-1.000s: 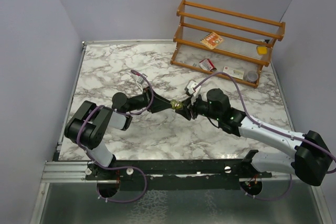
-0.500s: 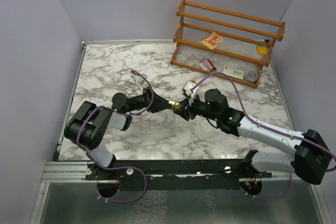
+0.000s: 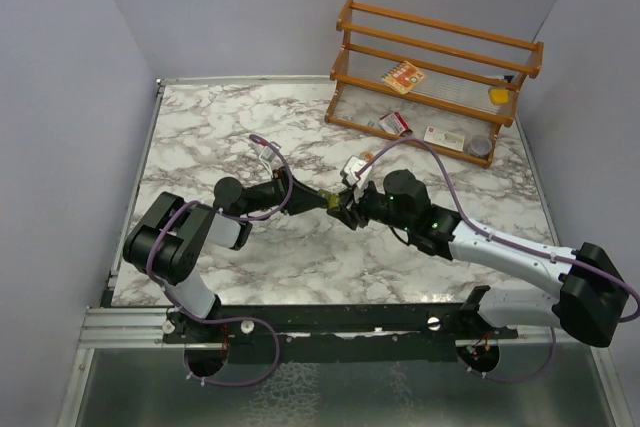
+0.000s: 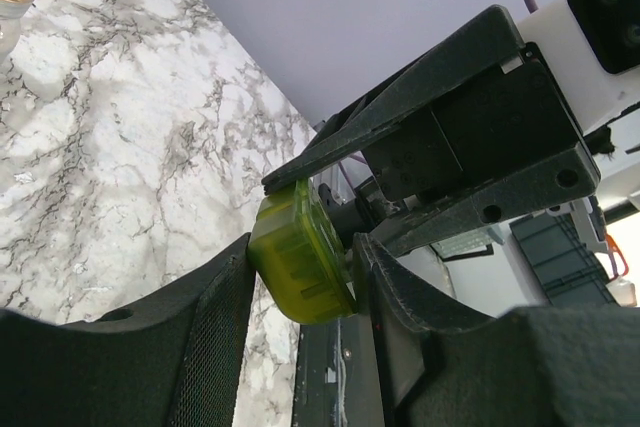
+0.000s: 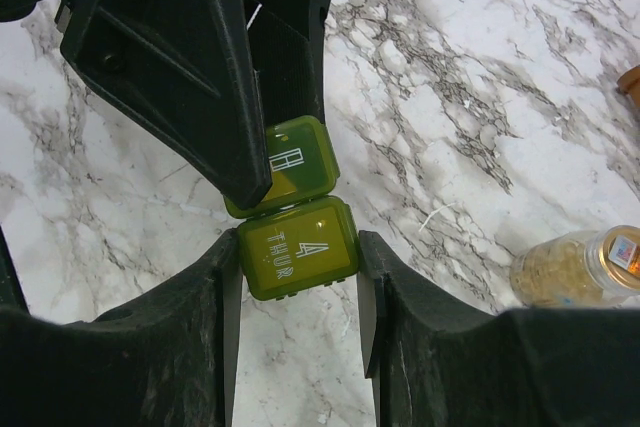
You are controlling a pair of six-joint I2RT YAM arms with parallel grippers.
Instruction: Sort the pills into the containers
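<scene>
- The olive-green pill box (image 5: 295, 232) is hanging above the middle of the bench (image 3: 220, 127), clear of its surface, with one lid reading "4 THUR".
- The right tool (image 5: 297, 267) is clamping that lettered compartment, a finger pressing on each side.
- The left tool (image 4: 300, 267) is gripping the neighbouring compartment from the opposite end, its fingers touching both sides.
- A clear bottle (image 5: 570, 267) with yellowish contents is sitting on the bench just behind the right tool, beside a wooden rack (image 3: 440, 47).
</scene>
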